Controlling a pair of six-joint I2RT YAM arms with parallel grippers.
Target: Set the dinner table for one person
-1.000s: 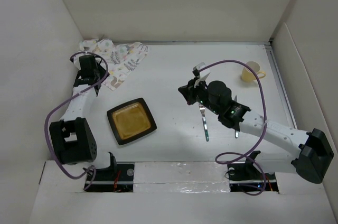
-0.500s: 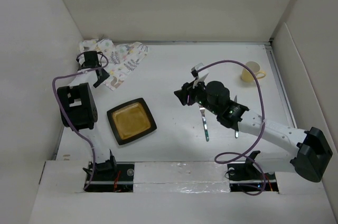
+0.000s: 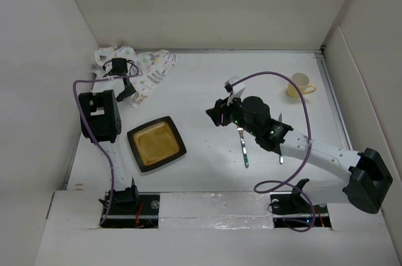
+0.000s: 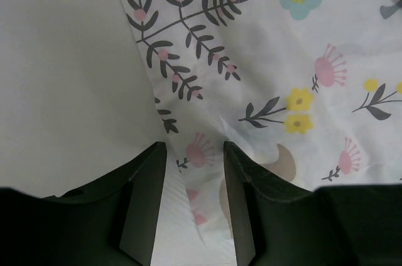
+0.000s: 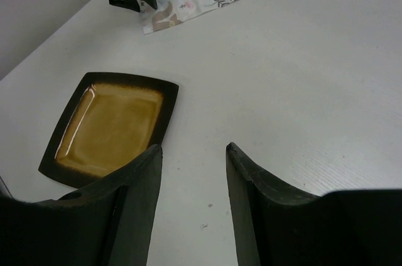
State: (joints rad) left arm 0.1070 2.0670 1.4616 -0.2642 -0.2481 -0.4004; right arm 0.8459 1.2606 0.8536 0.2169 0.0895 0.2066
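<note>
The dinner table (image 3: 207, 78) is a plain white tabletop. A crumpled cloth placemat (image 3: 151, 68) printed with plants lies at its back left. My left gripper (image 3: 127, 89) is open just above the placemat's near corner. In the left wrist view (image 4: 193, 150) the cloth's (image 4: 282, 90) edge runs between the spread jaws. A square amber plate (image 3: 156, 143) with a dark rim lies front left. My right gripper (image 3: 213, 113) is open and empty above bare table at mid-table. In its wrist view (image 5: 193, 150) the plate (image 5: 107, 125) lies ahead to the left.
A fork (image 3: 242, 147) lies just under my right arm. A second utensil (image 3: 281, 147) shows partly from behind the arm. A yellow cup (image 3: 300, 85) stands at the right back. White walls close in the table on three sides.
My left arm has lowered its elbow and swung right, and its gripper has shifted right over the placemat's corner. My right gripper has barely moved.
</note>
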